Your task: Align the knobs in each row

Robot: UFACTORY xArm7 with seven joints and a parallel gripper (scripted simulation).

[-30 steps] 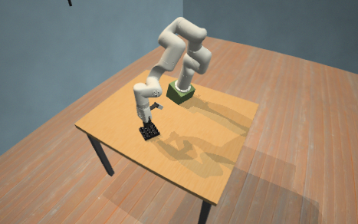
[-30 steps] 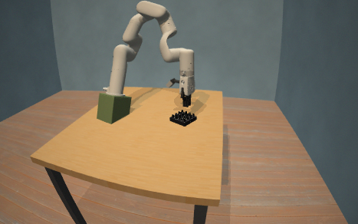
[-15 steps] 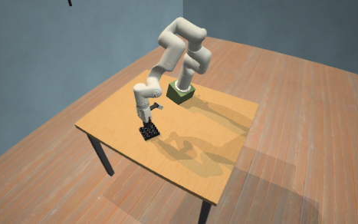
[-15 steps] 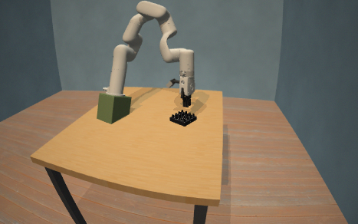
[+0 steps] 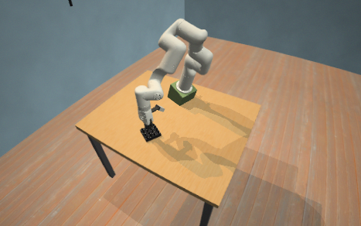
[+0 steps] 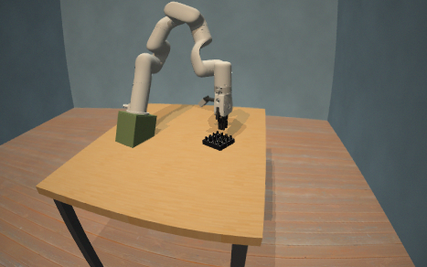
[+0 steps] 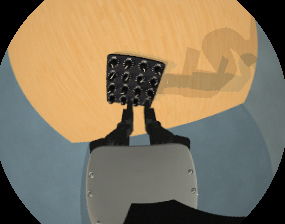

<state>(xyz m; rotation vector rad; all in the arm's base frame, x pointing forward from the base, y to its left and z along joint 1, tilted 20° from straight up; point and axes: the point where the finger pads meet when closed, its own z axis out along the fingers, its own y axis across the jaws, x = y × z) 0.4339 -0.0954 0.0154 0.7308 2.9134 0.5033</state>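
Exterior view: black knob box flat on table, knobs upright; fingers above, slightly apart, gripping nothing.

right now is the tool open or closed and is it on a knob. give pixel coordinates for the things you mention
Tool [image 5: 148, 124] [image 6: 222, 128] [image 7: 138, 107]: partly open, a gap between its fingers, holding nothing, above the knob box [image 5: 151, 132] [image 6: 218, 141] [image 7: 135, 80].

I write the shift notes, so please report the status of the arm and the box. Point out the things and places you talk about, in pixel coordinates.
Jaws [image 5: 148, 123] [image 6: 222, 128] parted slightly, holding nothing, above the box. Knob box [image 5: 151, 132] [image 6: 218, 141] [image 7: 133, 79] on the table, knobs up. Nothing seen blocking between them.
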